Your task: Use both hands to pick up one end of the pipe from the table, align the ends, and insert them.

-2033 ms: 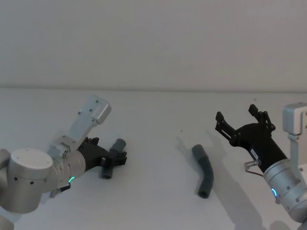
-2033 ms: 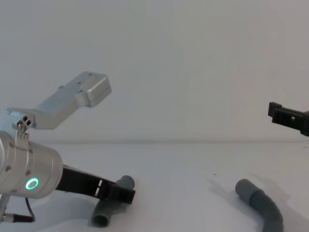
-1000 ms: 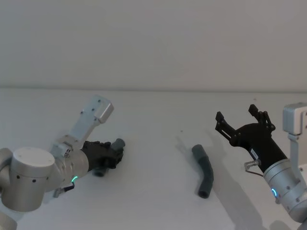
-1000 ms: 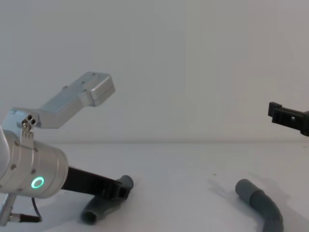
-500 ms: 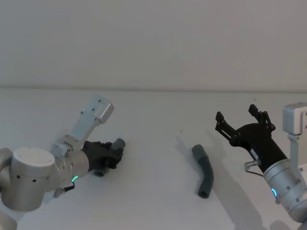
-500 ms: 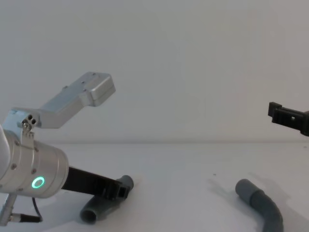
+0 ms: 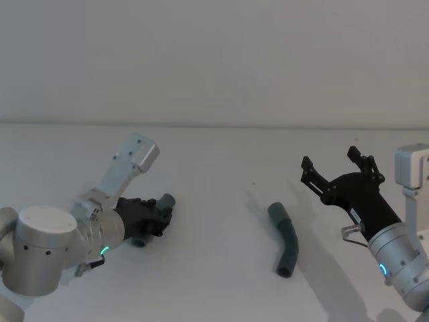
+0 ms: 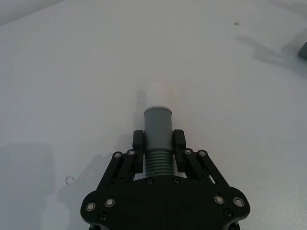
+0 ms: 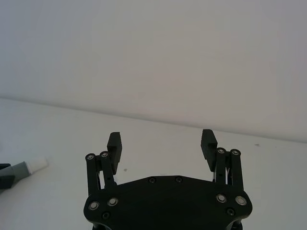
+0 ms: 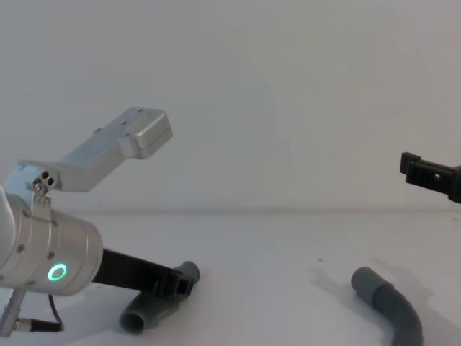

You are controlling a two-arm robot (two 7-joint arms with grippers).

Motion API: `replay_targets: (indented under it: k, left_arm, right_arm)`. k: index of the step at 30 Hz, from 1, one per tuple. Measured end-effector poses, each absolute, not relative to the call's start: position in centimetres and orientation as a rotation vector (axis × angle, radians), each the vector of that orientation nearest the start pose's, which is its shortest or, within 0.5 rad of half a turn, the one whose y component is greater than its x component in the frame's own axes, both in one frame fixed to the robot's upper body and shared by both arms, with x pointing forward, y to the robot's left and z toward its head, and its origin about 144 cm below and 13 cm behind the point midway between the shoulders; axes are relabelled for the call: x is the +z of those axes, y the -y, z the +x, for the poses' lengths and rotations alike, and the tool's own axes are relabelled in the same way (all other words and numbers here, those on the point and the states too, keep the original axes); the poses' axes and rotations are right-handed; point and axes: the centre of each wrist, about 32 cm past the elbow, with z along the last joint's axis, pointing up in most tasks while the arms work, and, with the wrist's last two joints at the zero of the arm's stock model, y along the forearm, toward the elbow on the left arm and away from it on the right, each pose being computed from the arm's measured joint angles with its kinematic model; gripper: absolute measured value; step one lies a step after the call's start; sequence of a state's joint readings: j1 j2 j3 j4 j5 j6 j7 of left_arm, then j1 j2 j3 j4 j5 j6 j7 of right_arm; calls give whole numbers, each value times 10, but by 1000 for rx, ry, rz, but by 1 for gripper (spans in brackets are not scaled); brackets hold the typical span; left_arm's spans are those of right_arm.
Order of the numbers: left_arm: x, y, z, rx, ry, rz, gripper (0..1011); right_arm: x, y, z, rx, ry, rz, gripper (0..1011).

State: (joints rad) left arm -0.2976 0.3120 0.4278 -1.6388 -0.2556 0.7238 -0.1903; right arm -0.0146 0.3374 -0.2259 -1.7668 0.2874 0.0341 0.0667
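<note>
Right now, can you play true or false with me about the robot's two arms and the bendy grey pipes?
1. The left gripper has its jaws shut on the left pipe piece. True.
2. The right gripper is holding the right pipe piece. False: its jaws are open and empty, and that piece lies on the table.
3. A white spigot pokes out of the left pipe piece's cuff. True.
4. The two pipe pieces are joined together. False: they are far apart, one on each side.
</note>
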Motion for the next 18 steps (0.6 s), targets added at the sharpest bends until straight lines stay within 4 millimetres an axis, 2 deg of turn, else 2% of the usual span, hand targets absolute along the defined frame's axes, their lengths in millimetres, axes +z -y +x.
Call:
replay_targets:
  k: [8, 18]
  left_arm:
    - [1230, -184, 506, 989, -216, 512, 348]
    - [1230, -184, 506, 989, -216, 512, 348]
  right_arm:
    - [1190, 237, 442, -1225, 76, 22, 1000]
    - [1200, 238, 432, -1175, 50, -52, 1000]
